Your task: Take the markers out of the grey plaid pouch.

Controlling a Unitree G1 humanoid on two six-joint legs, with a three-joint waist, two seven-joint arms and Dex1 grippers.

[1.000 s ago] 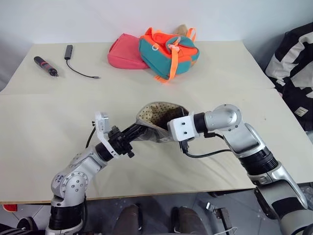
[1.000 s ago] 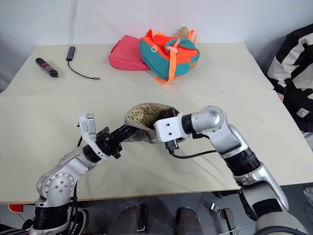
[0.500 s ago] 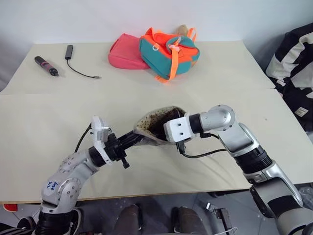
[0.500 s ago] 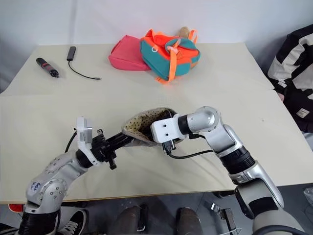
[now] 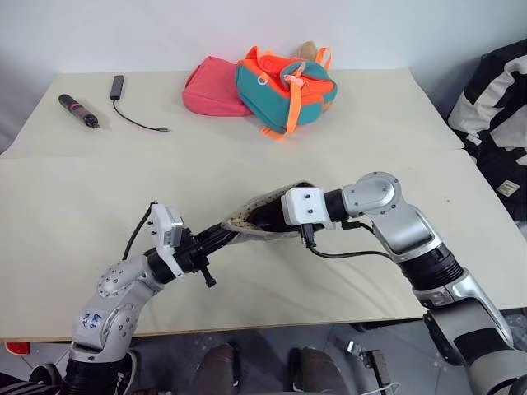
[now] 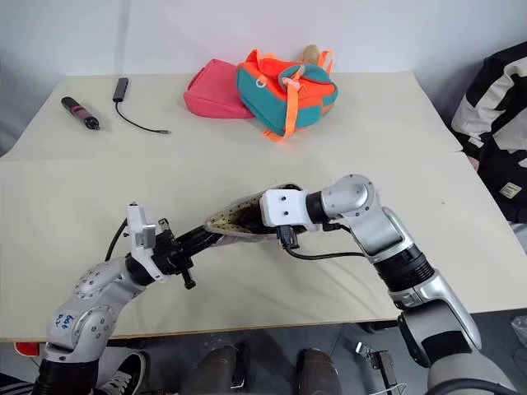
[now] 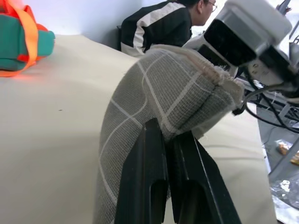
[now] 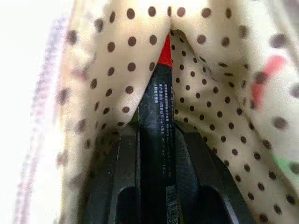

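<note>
The grey plaid pouch [image 5: 254, 216] hangs above the table between my two grippers, its dotted beige lining showing at the mouth. My left gripper [image 7: 167, 133] is shut on a fold of the pouch's grey fabric [image 7: 163, 88] at its left end. My right gripper [image 8: 156, 149] reaches inside the pouch from the right. It is shut on a dark marker with a red end [image 8: 157, 112], which lies along the fingers and points deeper into the lining. From the head views the right fingers are hidden by the pouch.
At the table's far side lie a pink pouch [image 5: 212, 86] and a teal-orange backpack [image 5: 284, 82]. A black-and-red pen-shaped tool [image 5: 76, 111] and a black cable [image 5: 125, 105] lie at the far left. A person in a black-and-white jacket [image 5: 494, 107] sits at the right.
My left gripper has rolled and sunk slightly toward the left, tipping the pouch so its mouth looks narrower but still faces up. The right wrist has rolled with it.
</note>
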